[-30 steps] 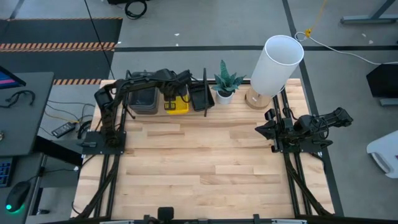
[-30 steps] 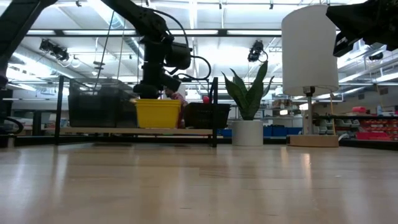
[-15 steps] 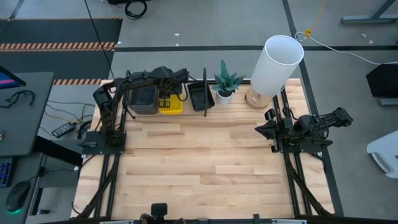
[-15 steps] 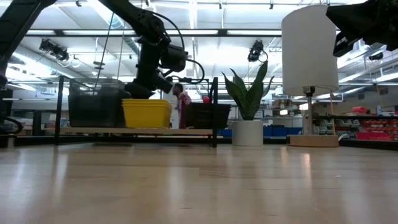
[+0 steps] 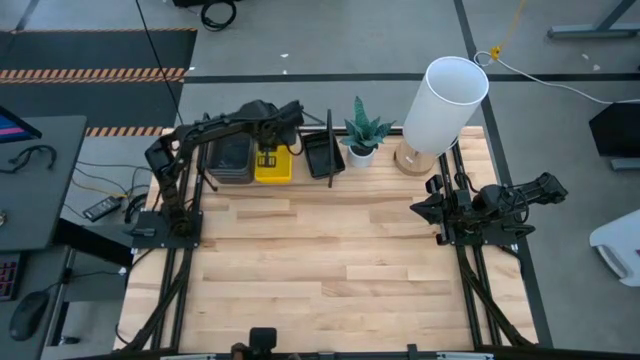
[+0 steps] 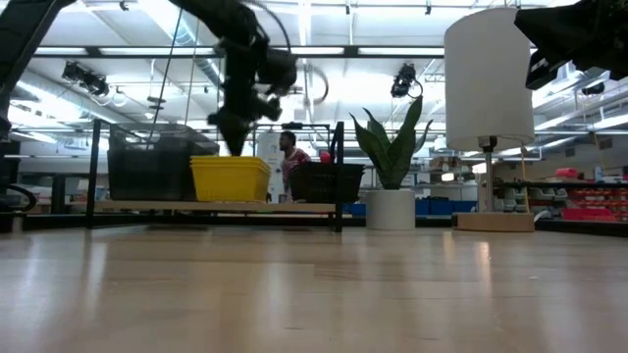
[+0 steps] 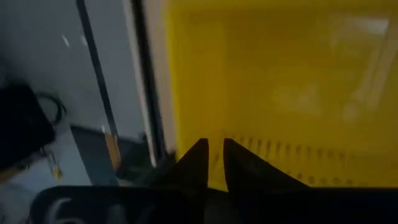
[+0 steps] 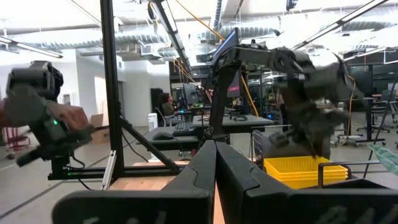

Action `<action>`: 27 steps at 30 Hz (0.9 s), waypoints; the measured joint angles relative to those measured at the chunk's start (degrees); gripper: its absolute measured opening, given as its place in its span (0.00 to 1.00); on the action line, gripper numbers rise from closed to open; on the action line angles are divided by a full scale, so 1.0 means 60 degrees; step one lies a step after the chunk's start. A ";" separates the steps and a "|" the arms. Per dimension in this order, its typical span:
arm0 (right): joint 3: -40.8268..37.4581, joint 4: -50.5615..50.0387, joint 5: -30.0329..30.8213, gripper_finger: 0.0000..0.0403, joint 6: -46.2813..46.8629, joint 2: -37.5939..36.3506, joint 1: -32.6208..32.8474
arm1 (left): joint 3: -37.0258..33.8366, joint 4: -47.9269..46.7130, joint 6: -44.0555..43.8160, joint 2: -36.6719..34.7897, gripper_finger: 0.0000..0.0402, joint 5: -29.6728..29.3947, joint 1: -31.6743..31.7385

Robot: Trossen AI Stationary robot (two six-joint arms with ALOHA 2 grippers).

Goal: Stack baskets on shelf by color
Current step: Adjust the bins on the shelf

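Looking across the bench [image 5: 330,270] from your left, you find the shelf [image 5: 300,182] along the far edge already carrying three colour groups: grey baskets [image 5: 229,160] at its left end, yellow baskets [image 5: 273,167] in the middle, black baskets [image 5: 322,154] at its right end by the upright post. No basket lies loose on the bench, so you can judge the sorting as nearly or fully finished; how many sit in each stack cannot be counted from these views.

Your left gripper [image 5: 272,128] hangs just above the yellow stack. In its wrist view the two fingers [image 7: 198,163] stand close with only a thin gap and hold nothing, and yellow plastic fills the space below. From the low view the gripper is clear of the yellow rim [image 6: 231,161]. What seems left is to lift that arm away and check that the yellow stack sits square.

Beyond the shelf stand the plant [image 5: 364,133] and the lamp [image 5: 445,103]. Your right gripper [image 5: 436,208] waits at the right side of the bench, jaws together and empty.
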 joint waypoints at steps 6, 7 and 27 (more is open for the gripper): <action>0.0000 0.0001 0.0000 0.03 0.0002 0.0000 0.0000 | 0.0863 0.1237 -0.0828 -0.0216 0.13 0.1780 -0.0083; 0.0003 0.0001 0.0000 0.03 0.0002 0.0000 0.0004 | 0.0839 0.1727 -0.1160 -0.0216 0.13 0.2226 -0.0083; 0.0004 0.0001 0.0000 0.03 -0.0001 0.0000 0.0004 | -0.1810 0.6412 -0.3108 -0.0194 0.20 0.3520 -0.1052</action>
